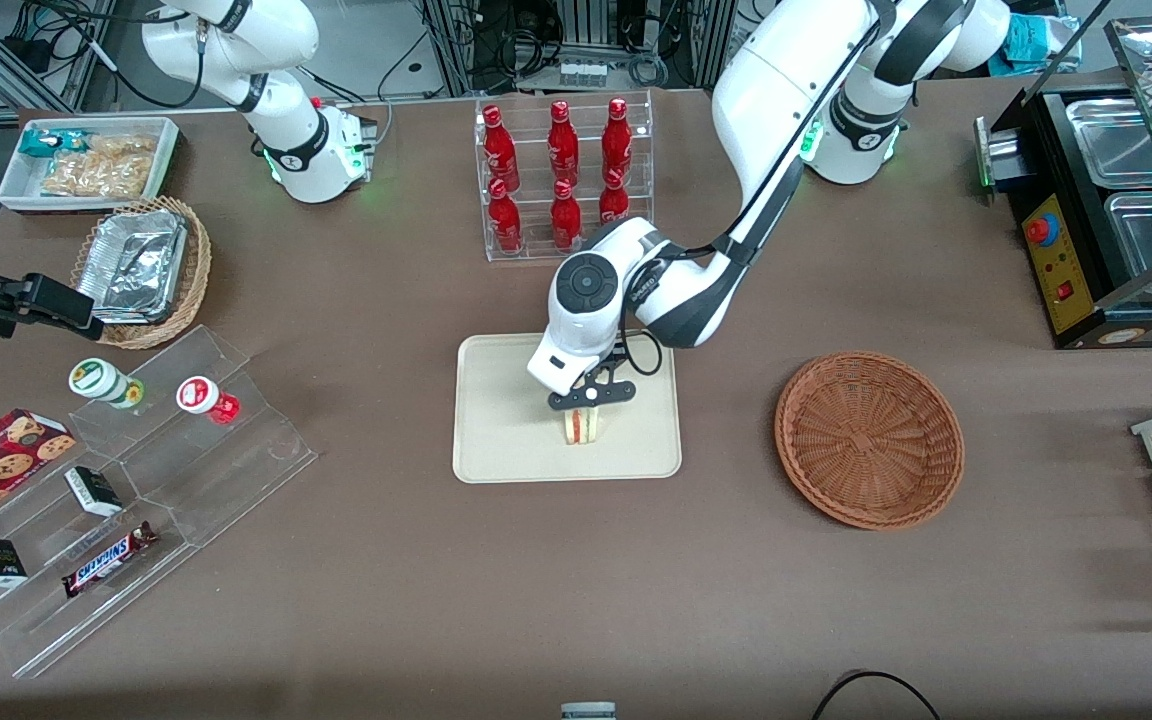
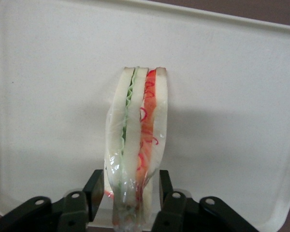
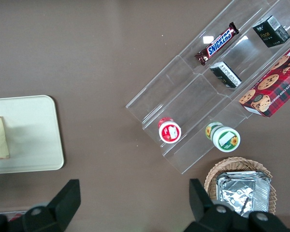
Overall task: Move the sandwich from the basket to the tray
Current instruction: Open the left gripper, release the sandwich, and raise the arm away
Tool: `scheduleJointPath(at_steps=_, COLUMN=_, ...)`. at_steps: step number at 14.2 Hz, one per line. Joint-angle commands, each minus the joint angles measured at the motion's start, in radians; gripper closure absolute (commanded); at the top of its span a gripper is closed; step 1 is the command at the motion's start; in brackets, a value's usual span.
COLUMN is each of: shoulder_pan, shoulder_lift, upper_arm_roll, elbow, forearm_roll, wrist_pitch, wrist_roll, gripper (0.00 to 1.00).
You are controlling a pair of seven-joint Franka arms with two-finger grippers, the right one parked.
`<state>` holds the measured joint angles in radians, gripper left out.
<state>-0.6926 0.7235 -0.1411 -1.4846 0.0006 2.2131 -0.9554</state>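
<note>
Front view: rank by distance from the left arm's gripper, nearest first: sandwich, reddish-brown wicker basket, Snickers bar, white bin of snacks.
1. Clear-wrapped triangular sandwich: between the fingers of the gripper, on the cream-beige plastic tray.
2. Round reddish-brown wicker basket: beside the tray, toward the working arm's end.
3. Snickers bar: on the clear acrylic stepped stand, toward the parked arm's end.
4. White deep bin of snacks: at the parked arm's end, farthest from the front camera.

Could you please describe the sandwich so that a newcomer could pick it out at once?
Find the cream tray mid-table, nearer the camera than the red bottles. The gripper is letting go of the sandwich on it: the only white wedge with red and green layers.
</note>
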Motion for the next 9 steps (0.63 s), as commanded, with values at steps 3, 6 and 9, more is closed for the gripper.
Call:
scheduleJointPath(at_steps=3, shoulder_pan=-0.005, shoulder_lift=-0.073, upper_arm_roll=0.026, elbow=0.021, forearm_roll=0.010, wrist_pitch=-0.112, wrist_roll=-0.014, gripper=0.00)
scheduleJointPath(at_steps=6, shoulder_pan=-0.004, shoulder_lift=-0.140, upper_arm_roll=0.098, elbow=0.012, forearm_roll=-0.002, wrist_pitch=-0.240, wrist_roll=-0.072, gripper=0.00)
scheduleJointPath(at_steps=9, shoulder_pan=0.050, shoulder_lift=-0.206, upper_arm_roll=0.135, elbow=-0.031, forearm_roll=0.001, wrist_pitch=-0.306, wrist_roll=-0.062, gripper=0.00)
